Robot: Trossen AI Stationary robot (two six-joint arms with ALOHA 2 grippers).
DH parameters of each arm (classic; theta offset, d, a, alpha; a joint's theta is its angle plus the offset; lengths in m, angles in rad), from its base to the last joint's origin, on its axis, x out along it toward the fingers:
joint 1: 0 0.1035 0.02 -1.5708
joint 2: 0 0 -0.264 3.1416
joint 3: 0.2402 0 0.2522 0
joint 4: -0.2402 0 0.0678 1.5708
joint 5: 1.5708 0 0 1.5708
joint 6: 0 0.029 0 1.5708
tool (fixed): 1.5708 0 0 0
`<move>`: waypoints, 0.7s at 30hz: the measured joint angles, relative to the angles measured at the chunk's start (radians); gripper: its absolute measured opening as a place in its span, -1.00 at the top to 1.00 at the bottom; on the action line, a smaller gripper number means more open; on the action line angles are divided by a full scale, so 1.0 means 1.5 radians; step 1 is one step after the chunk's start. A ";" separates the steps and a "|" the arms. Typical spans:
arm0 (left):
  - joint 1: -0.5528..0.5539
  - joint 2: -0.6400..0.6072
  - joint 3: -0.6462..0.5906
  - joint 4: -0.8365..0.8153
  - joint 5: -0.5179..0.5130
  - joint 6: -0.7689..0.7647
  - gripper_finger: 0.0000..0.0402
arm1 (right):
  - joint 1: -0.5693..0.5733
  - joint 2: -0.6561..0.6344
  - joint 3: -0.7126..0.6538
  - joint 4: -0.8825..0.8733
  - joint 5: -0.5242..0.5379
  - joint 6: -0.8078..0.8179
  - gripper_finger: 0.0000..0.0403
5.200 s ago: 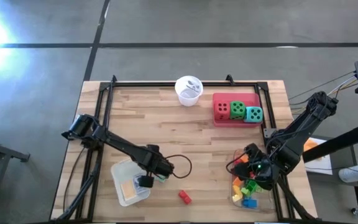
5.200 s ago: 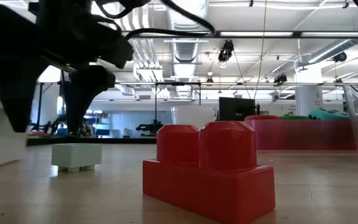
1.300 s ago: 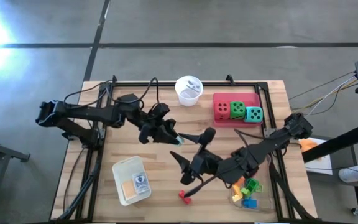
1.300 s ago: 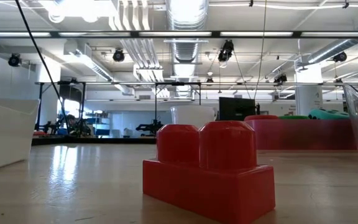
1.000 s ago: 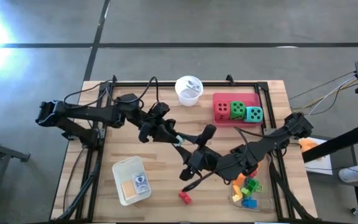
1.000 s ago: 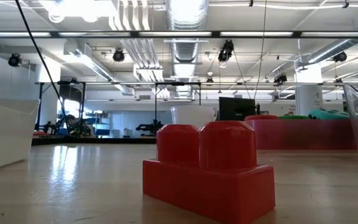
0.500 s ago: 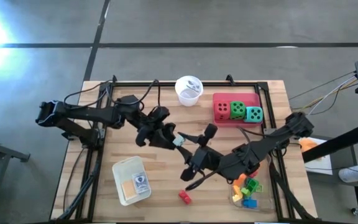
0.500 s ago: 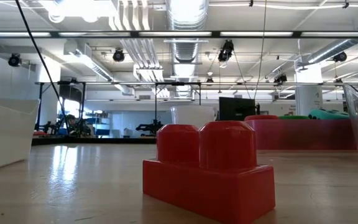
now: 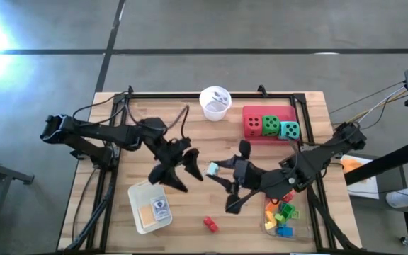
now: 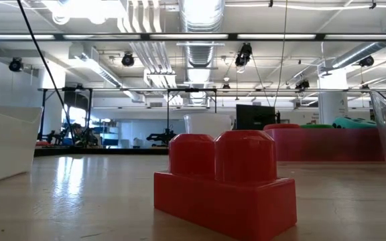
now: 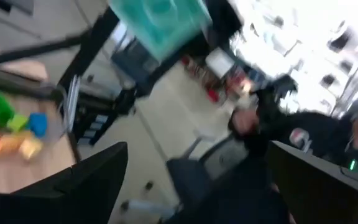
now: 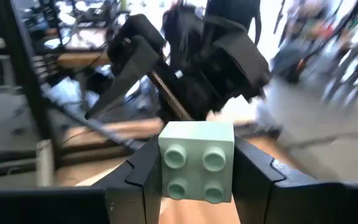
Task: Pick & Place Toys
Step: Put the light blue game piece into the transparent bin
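Right gripper [image 12: 196, 180] clamps a pale green brick [image 12: 196, 160] over mid-table, studs facing its wrist camera. Left gripper [image 9: 176, 170], nearby, spreads wide open, holding nothing.

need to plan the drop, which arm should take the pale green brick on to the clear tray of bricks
Right. The right gripper is shut on the pale green brick and is raised over mid-table. The left gripper is open, holding nothing, nearer the white tray.

No words, brands or numbers can be read anywhere (the dice [image 9: 270, 125] carry only dots, no digits or lettering).
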 joint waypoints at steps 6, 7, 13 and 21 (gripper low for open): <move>-0.018 0.000 0.000 -0.137 -0.004 0.070 -0.93 | 0.035 -0.035 0.000 -0.156 -0.086 0.198 0.35; -0.018 -0.003 0.000 -0.164 -0.011 0.071 -0.93 | 0.045 -0.039 0.000 -0.184 -0.091 0.231 0.35; -0.002 -0.016 0.000 -0.308 -0.047 0.062 -0.93 | 0.119 -0.052 0.000 -0.408 -0.110 0.519 0.35; -0.001 -0.069 0.000 -0.373 -0.097 0.092 -0.93 | 0.251 -0.051 -0.039 -0.623 -0.150 0.936 0.35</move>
